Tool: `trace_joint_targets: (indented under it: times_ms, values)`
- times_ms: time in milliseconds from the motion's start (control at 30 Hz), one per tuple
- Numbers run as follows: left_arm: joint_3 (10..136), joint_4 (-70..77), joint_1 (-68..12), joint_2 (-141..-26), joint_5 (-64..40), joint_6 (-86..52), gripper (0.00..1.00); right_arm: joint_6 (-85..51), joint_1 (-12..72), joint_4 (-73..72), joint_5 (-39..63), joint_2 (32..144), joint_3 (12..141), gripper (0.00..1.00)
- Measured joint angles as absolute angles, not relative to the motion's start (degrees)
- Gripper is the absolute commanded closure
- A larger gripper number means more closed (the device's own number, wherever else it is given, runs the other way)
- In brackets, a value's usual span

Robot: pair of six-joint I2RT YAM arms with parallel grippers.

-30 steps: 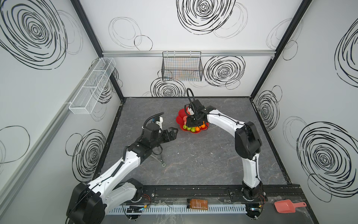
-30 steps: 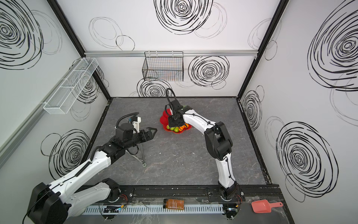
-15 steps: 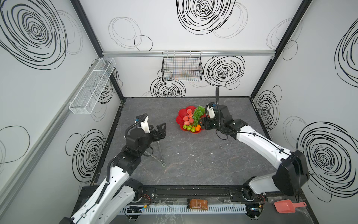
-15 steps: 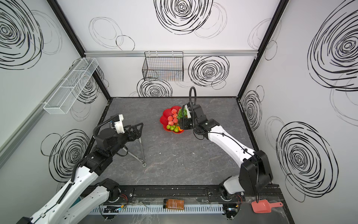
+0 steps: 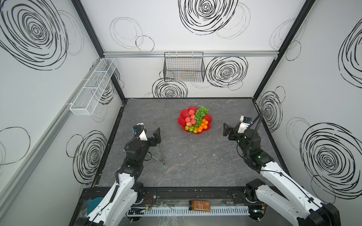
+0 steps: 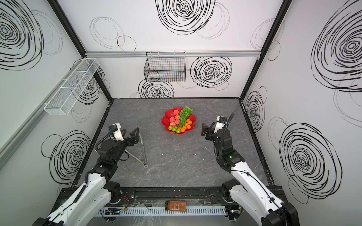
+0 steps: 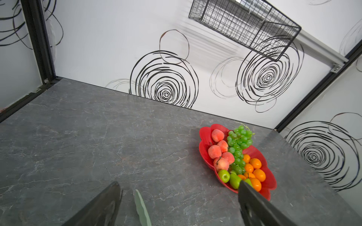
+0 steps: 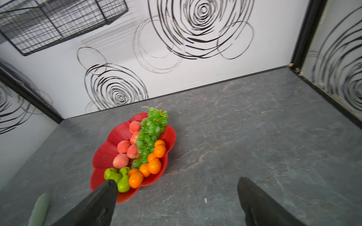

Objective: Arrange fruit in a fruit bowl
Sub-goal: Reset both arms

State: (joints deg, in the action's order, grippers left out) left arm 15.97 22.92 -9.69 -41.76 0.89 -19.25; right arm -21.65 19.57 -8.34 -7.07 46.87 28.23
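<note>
Two pairs of jaws stand spread wide, each with nothing between them. The left gripper (image 7: 178,185) hovers well apart from the bowl (image 5: 183,115) on its left. The right gripper (image 8: 177,181) hovers well apart on its right.

The red, petal-rimmed bowl sits on a grey table (image 5: 195,156) and holds the fruit (image 5: 195,122). Green grapes (image 5: 200,115) run down its middle. Peaches (image 5: 189,119) fill its left half and tangerines (image 5: 203,124) its right. Green pears and apples (image 5: 187,128) lie at its near rim. A black wire basket (image 5: 184,70) hangs on the wall beyond the bowl.
</note>
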Motion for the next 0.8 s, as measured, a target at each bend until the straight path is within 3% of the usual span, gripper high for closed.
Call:
trace_joint_targets:
  times_ms: [267, 467, 800]
  values:
    - [13.80, 33.39, -7.92, -44.99, 1.41, -13.93, 0.04, -19.46, 9.45, -14.94, -8.99, 46.17, 22.37, 0.00]
    - [10.31, 38.96, -9.65, -45.74, 9.85, -11.42, 0.04, -18.94, 3.25, -21.76, -7.01, 52.53, 19.27, 0.00]
    - [4.32, 47.09, -13.82, -51.09, 23.83, -3.60, 0.04, -16.71, 0.99, -27.83, -7.46, 64.14, 19.25, 0.00]
